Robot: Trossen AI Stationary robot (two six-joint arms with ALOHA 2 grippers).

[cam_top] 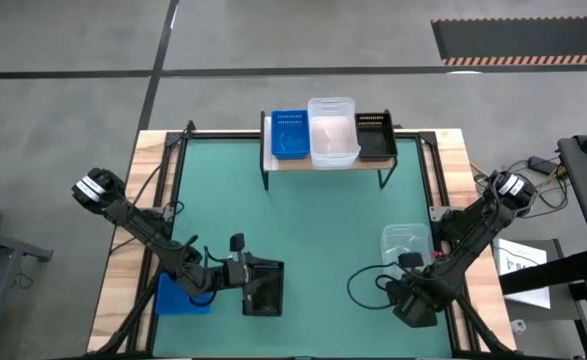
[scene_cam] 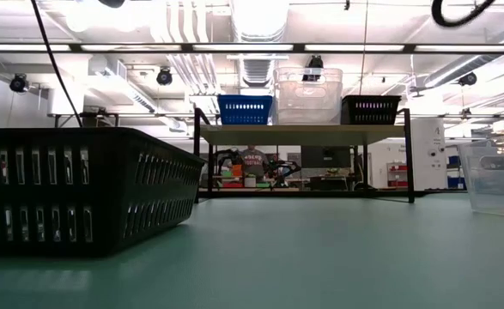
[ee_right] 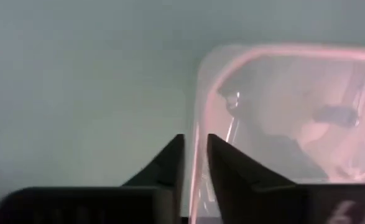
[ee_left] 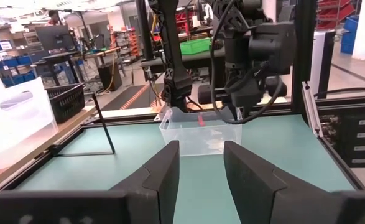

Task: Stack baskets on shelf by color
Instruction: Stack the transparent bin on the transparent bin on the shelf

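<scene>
— Three baskets (cam_top: 331, 131) up on shelf (cam_top: 318, 164) already, sorted by color; remaining clear bin (cam_top: 406, 241) on table's right.

— Right gripper (ee_right: 194, 158) pinching its wall (thin rim between fingers), ready for lifting. Left gripper (ee_left: 201, 163) apart, empty, above black basket (cam_top: 263, 285).
</scene>
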